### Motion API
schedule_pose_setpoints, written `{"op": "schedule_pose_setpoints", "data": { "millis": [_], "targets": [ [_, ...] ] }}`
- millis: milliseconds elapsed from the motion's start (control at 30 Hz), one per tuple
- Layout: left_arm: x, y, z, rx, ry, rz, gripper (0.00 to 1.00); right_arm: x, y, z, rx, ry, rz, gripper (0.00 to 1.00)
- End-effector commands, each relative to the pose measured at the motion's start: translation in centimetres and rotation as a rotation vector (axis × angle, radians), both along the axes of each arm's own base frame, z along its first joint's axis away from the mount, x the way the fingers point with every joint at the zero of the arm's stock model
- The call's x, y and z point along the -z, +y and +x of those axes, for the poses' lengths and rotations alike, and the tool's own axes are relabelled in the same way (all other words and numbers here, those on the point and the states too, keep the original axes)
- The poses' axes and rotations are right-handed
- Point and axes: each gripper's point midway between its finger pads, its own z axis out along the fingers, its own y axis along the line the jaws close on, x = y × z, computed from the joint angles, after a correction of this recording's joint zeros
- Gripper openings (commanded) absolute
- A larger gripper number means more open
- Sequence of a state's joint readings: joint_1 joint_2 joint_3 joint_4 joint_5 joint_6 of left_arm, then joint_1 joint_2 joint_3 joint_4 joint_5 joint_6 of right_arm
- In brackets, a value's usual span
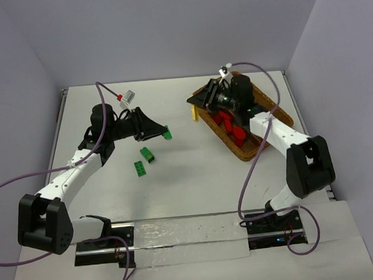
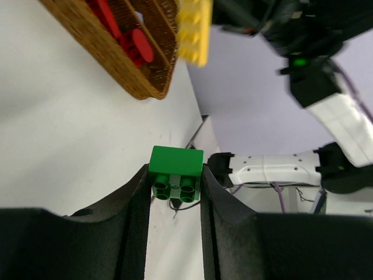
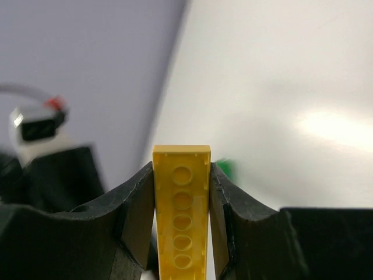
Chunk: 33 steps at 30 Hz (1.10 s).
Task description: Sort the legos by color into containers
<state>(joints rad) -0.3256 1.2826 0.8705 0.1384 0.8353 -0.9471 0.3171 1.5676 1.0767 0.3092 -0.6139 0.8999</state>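
On the white table [image 1: 189, 178], the wicker tray [image 1: 246, 155] at the right holds red bricks [image 1: 227, 121], the right gripper [image 1: 197, 111] clamps a yellow brick [image 3: 181, 210] beside its left end, the left gripper [image 1: 162, 131] clamps a green brick [image 2: 175, 169] left of centre, and two green bricks [image 1: 148, 155] lie just below it.

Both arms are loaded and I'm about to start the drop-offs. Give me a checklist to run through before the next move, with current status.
1. Left end effector grip on the green studded plastic brick: ok, clamped between both fingers.
2. Right end effector grip on the long yellow studded brick: ok, pinched on both sides.
3. Yellow brick above a compartment of the brown woven wicker tray: cannot tell; it hangs at the tray's left end.
4. Green brick over the tray: not ok, it is short of it.
5. Arms apart: ok.
6. Two loose green bricks on the white table: not ok, unsorted.
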Motion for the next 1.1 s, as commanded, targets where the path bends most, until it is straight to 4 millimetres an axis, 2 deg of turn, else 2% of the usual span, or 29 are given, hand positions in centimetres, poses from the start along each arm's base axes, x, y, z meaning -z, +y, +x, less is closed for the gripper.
{"op": "schedule_pose_setpoints", "data": {
  "millis": [0,33,133,200,267,333,400,467,567,800,867,900,967,1067],
  "targets": [
    [-1.2,0.9,1.2,-0.062,-0.075,0.085,0.0,-0.2,-9.9,2.3,0.356,-0.109,-0.557,0.0],
    [-0.7,1.2,1.6,-0.08,-0.069,0.122,0.0,0.0,-13.0,2.5,0.454,-0.099,-0.669,0.0],
    [0.0,1.5,2.5,-0.1,-0.069,0.183,0.0,1.1,-19.1,2.9,0.643,-0.024,-0.794,0.0],
    [0.1,1.6,3.0,-0.114,-0.069,0.201,0.0,1.9,-21.8,3.0,0.731,0.003,-0.837,0.0],
    [0.3,1.7,3.2,-0.123,-0.064,0.211,0.0,2.5,-23.3,3.0,0.778,0.018,-0.873,0.0],
    [0.5,1.9,3.5,-0.145,-0.055,0.226,0.0,3.2,-26.6,3.1,0.886,0.046,-0.947,0.0],
    [0.7,2.0,3.5,-0.152,-0.05,0.232,0.0,4.0,-29.0,3.2,0.941,0.075,-0.987,0.0],
    [0.9,2.1,3.5,-0.151,-0.044,0.236,0.0,3.8,-30.5,3.8,0.966,0.079,-1.007,0.0],
    [1.2,2.1,3.5,-0.155,-0.037,0.245,0.0,3.9,-32.7,4.8,0.958,0.06,-1.146,0.0],
    [2.1,1.7,3.9,-0.148,0.0,0.231,0.0,6.7,-34.4,7.4,0.789,-0.062,-1.48,0.0],
    [2.2,1.6,4.1,-0.148,0.005,0.224,0.0,7.5,-34.3,7.7,0.744,-0.065,-1.514,0.0],
    [2.2,1.5,4.1,-0.15,0.013,0.216,0.0,8.6,-34.8,8.0,0.71,-0.041,-1.575,0.0],
    [2.1,1.5,4.1,-0.153,0.01,0.206,0.0,9.4,-35.9,8.0,0.72,-0.009,-1.655,0.0],
    [2.0,1.4,4.2,-0.158,0.005,0.195,0.0,10.5,-36.4,8.3,0.695,-0.007,-1.717,0.0]
  ]
}}
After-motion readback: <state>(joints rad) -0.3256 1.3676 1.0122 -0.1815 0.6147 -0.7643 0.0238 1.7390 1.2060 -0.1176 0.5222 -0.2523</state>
